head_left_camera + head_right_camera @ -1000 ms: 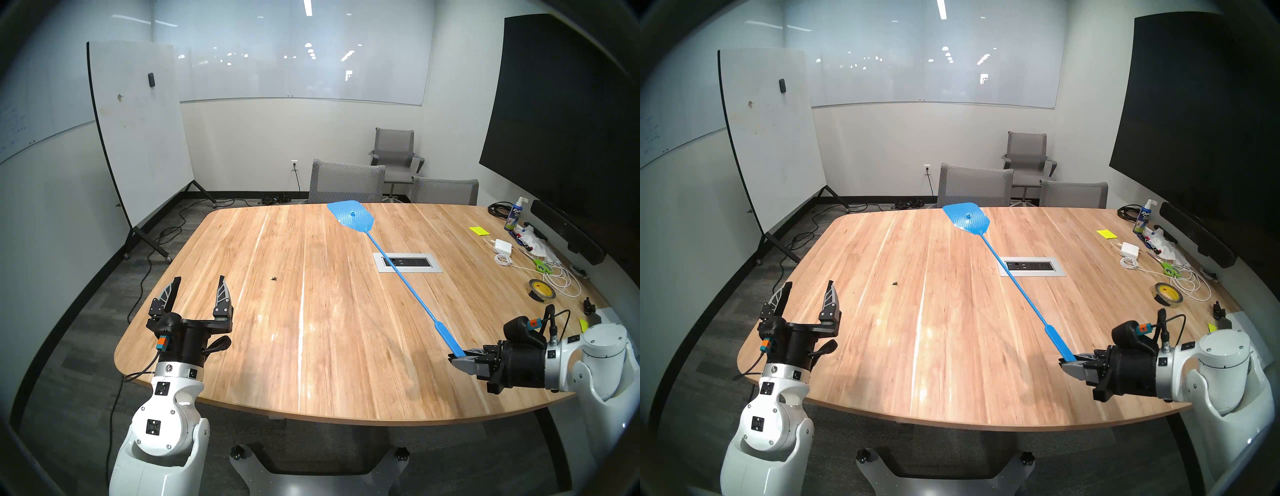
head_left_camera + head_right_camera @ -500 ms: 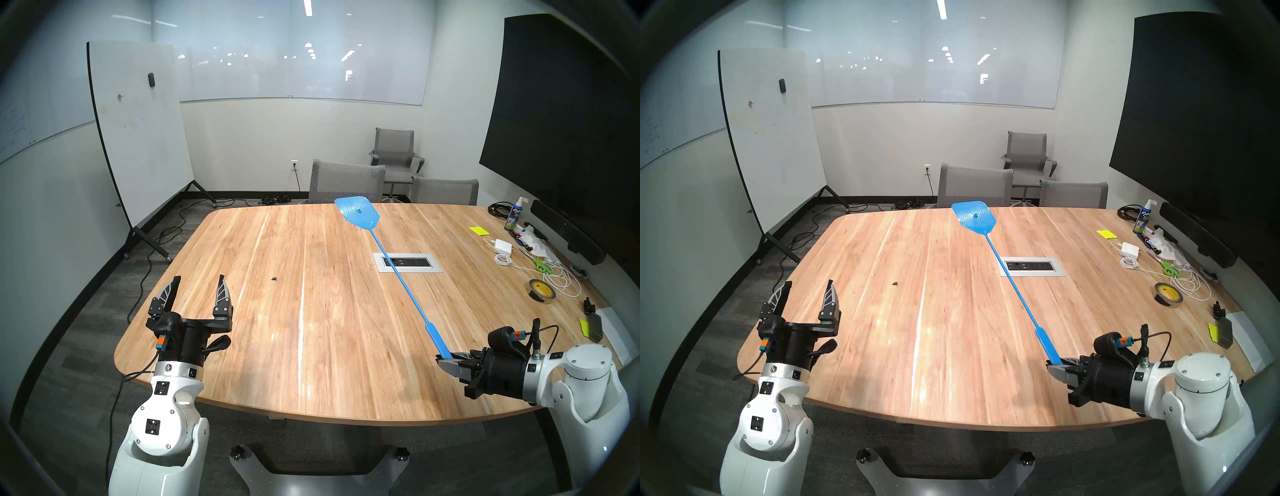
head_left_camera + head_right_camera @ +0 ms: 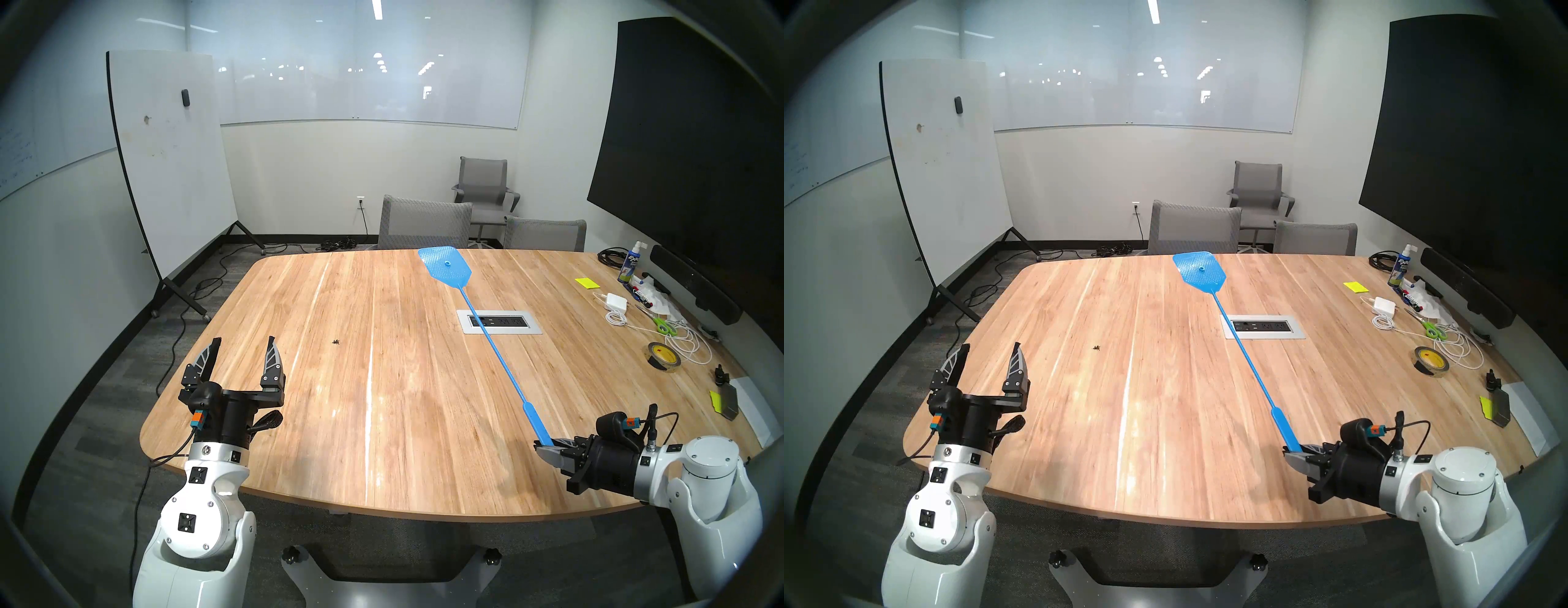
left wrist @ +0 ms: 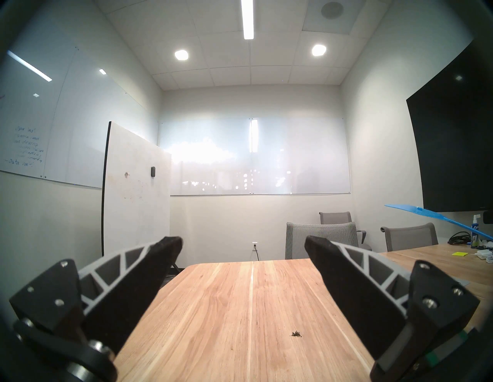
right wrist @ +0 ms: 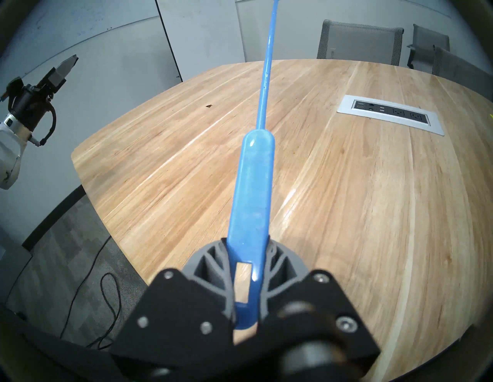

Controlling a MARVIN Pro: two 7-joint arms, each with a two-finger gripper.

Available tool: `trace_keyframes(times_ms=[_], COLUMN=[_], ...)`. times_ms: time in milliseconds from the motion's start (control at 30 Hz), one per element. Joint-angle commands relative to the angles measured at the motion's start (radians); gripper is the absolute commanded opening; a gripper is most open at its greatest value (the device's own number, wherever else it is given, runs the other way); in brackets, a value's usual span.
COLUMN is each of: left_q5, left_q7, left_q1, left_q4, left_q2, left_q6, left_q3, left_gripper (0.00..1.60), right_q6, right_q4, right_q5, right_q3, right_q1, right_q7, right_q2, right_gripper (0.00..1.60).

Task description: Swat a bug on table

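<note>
1. Right gripper (image 3: 547,449) jaws clamp the blue fly swatter (image 3: 500,354) by its handle end; left gripper (image 3: 245,344) jaws stand open, empty.
2. Bug (image 3: 336,341) lies on the table (image 3: 382,424) near the left gripper — well apart from the raised swatter head.
3. Risk: a long, flexible shaft may whip wide and miss, or strike the left gripper.

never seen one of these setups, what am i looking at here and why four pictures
It is a two-armed robot at a wooden table. Two pictures come from cameras on its head and look down at the table; they are almost identical. The other two come from a camera on each wrist, looking out past that arm's own fingers.

The right gripper is shut on the handle of a blue fly swatter, whose head is raised off the table. The left gripper is open and empty. A small dark bug lies on the wood ahead of it. There is also a silver outlet panel, and clutter such as tape and scissors at the right.
</note>
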Motion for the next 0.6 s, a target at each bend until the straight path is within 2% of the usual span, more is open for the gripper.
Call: trace_keyframes(times_ms=[0,233,367,567], left_q5=[0.001,0.001,0.001,0.001], left_q7=[-0.001,-0.002,-0.002,-0.002], left_q1=[-0.002,-0.002,-0.002,-0.002], left_q4=[-0.024,-0.024,-0.024,-0.024], left_q2=[0.002,0.001,0.001,0.002], left_q6=[-0.001,-0.001,-0.001,-0.002], left_q3=[0.001,0.001,0.001,0.001], left_gripper=[1.60,1.60,1.60,1.60], right_q6=[-0.061,-0.105,-0.097,-0.049], right_q4=[0.000,0.022,0.031,0.036], right_q5=[0.007,-0.017,-0.024,-0.028], right_q3=[0.001,-0.022,-0.030,-0.008], right_q1=[0.018,0.015,0.018,0.045], right_q7=[0.018,0.067,0.087,0.145], right_q2=[-0.006,0.039,0.067,0.135], right_gripper=[0.00,0.00,0.00,0.00])
